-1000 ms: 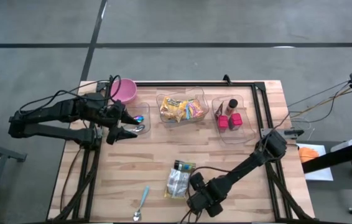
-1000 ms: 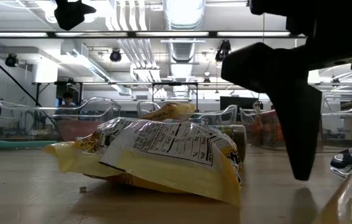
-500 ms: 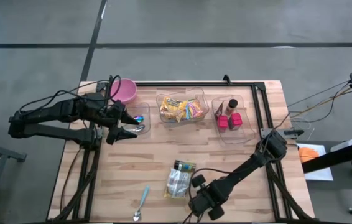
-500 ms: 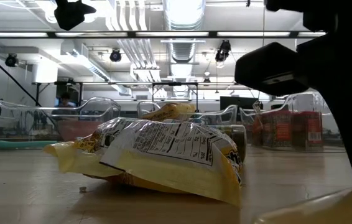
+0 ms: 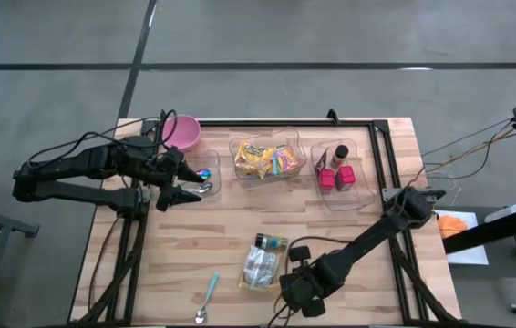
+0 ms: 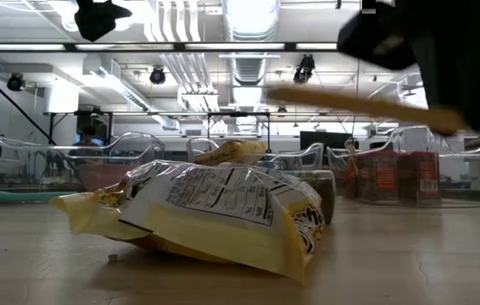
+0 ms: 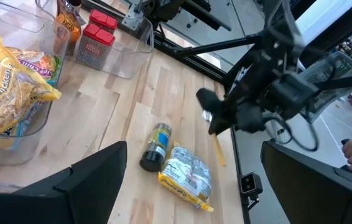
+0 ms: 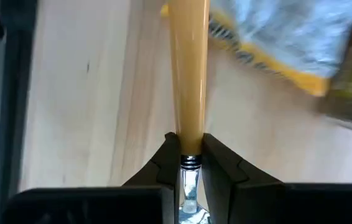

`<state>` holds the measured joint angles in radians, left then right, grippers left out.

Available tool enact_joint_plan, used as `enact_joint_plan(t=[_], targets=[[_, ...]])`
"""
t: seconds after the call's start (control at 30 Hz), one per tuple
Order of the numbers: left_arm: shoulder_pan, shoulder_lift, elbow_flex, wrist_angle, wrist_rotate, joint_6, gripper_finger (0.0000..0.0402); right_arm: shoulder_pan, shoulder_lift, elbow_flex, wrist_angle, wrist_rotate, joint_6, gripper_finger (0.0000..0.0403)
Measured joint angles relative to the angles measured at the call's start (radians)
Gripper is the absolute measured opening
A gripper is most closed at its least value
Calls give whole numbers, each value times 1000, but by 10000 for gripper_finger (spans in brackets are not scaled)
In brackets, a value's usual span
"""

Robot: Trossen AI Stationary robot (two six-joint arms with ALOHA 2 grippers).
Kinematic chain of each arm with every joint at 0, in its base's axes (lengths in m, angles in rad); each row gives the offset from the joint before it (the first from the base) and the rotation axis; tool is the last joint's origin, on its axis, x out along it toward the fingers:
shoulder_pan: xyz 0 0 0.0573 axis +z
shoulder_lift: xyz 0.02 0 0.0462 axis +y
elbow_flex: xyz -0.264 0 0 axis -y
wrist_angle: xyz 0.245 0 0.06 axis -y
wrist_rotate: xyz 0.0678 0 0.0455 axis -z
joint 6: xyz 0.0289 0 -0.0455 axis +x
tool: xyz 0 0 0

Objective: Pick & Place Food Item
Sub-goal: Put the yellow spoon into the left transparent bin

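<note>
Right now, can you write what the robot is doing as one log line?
right gripper: shut on yellow-handled utensil, lifted | left gripper: open, by spoon tray | snack bag: on table

A crinkled snack bag [image 5: 259,266], silver on its printed face with yellow edges, is lying flat on the wooden table near its front edge. A small dark jar [image 5: 270,242] with a yellow label is lying on its side, touching the bag's far end. A utensil with a long yellow handle [image 8: 188,74] is hanging level above the table, just beside the bag.
</note>
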<state>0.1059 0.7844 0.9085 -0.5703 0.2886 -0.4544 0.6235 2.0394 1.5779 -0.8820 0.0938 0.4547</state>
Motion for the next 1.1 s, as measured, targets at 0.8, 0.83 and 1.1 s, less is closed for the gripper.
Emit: enact_joint_plan(t=[0.8, 0.83, 1.1], targets=[[-3, 356, 0, 283, 97, -630, 320, -245, -266, 67, -133, 284, 397, 32], [-3, 370, 0, 299, 101, -639, 320, -258, -261, 74, -133, 284, 390, 32], [-2, 418, 1, 445, 104, -681, 320, -311, -251, 100, -132, 272, 342, 32]])
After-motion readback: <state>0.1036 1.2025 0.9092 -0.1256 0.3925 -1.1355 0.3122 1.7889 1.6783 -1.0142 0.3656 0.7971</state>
